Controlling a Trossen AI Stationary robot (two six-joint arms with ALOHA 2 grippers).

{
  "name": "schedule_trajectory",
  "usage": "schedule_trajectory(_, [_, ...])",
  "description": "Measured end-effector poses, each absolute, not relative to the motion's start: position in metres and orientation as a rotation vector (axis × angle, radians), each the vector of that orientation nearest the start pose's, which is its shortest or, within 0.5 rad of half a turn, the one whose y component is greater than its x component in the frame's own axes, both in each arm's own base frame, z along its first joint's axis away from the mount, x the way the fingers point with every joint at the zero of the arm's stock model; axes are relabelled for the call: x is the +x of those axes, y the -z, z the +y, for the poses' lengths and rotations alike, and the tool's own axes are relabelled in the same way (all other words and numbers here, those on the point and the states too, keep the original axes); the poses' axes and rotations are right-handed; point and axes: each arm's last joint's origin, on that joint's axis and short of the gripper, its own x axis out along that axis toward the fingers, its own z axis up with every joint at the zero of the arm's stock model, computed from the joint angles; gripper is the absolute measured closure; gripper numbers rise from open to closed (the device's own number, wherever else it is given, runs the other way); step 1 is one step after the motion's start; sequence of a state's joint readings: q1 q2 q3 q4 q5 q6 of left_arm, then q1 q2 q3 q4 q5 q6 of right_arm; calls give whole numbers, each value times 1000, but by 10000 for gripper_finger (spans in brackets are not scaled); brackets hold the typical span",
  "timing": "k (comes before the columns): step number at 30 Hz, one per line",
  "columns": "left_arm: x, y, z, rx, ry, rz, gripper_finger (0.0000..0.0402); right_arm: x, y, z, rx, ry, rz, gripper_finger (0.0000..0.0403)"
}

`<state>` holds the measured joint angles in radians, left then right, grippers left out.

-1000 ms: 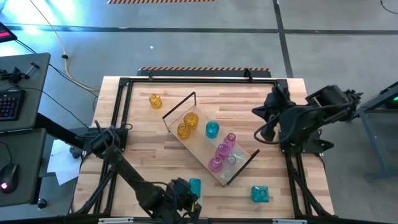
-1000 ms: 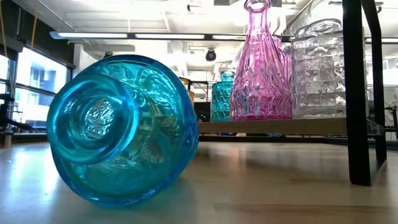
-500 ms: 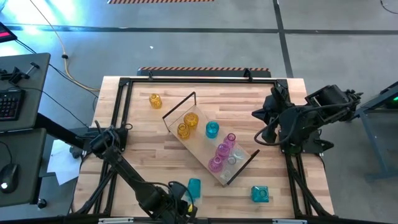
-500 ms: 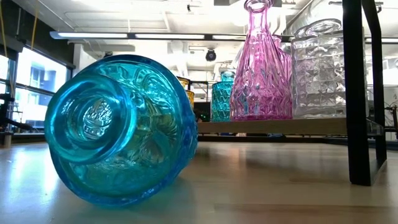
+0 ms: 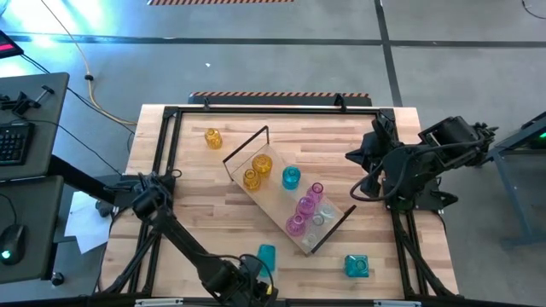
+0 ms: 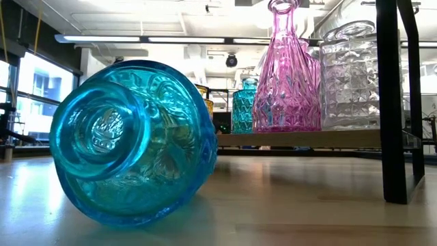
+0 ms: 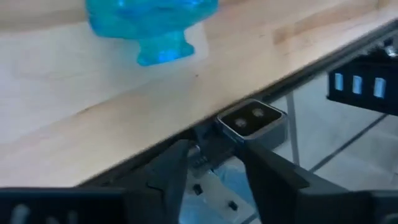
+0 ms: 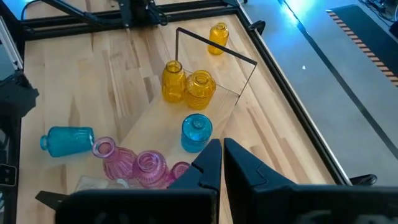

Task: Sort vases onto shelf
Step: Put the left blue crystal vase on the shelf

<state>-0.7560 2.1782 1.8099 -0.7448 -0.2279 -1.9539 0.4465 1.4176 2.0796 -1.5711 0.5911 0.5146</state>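
Since a second ago my left claw (image 5: 253, 286) has backed off the fallen teal vase (image 5: 267, 255), fingers now parted and empty. From above: shelf (image 5: 290, 202) lies diagonal mid-surface; I judge re-grasping is next. Low view: that teal vase (image 6: 130, 140) lies on its side, mouth toward camera. Left wrist: it sits near the surface edge. Right wrist: right claw (image 8: 221, 163) pinched shut, idle; amber vase (image 8: 218, 38) stands apart.

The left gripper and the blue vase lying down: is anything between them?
Yes. The left wrist view shows the black frame rail and a small camera between left gripper and blue vase.
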Motion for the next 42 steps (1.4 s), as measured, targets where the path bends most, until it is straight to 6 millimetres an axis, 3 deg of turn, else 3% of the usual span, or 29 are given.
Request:
schedule_trajectory(7, [354,-197,-299,-1205,-626,989,164,180,-490,69,15,320,727,403])
schedule_trajectory(11, [365,-197,-286,-1182,-623,997,138,180,-490,69,13,319,727,403])
schedule_trajectory(17, [378,-196,-267,-1163,-586,1102,134,180,-490,69,16,316,729,403])
schedule_trajectory(30, [376,-196,-268,-1180,-584,1158,135,180,-490,69,7,291,741,403])
schedule_trajectory(42, [387,-194,-244,-1139,-632,1159,135,180,-490,69,-3,287,743,403])
